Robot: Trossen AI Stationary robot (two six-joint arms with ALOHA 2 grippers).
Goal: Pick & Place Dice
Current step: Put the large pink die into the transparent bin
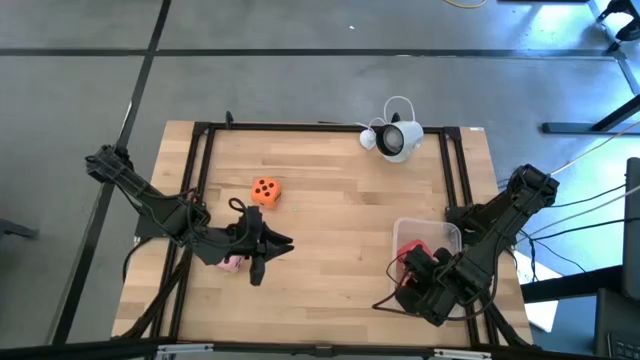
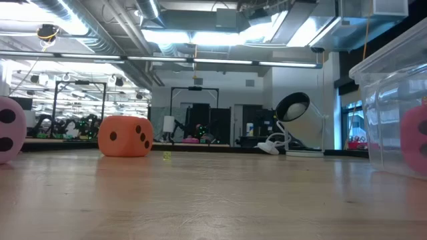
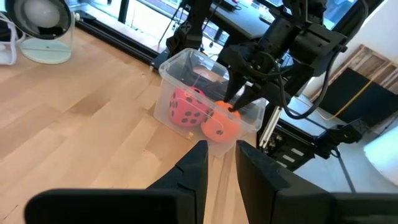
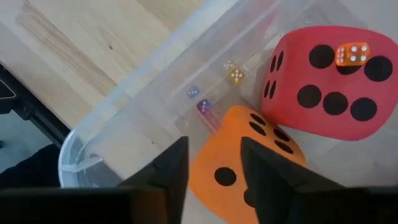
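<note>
One orange die rests on its bottom face on the wood table, left of centre; the low view shows it too. The pale pink die lies beside and partly under my left arm. My left gripper hovers just right of it, slightly open and empty. A clear plastic bin near the table's right edge holds the red die. The second orange die is inside the bin next to the red one. My right gripper reaches down into the bin, opening above that orange die. My right gripper holds its two fingers apart over the orange die, coming from above and pointing down into the bin. The fingers are above the die's upper part. The die sits low in the bin against the red die. Whether its underside rests on the bin's floor does not show.
A white round lamp with a looped cord stands at the table's far edge. Tiny dice lie on the bin's floor, and one sits on the red die. A black frame borders the table. Bare wood lies at centre.
</note>
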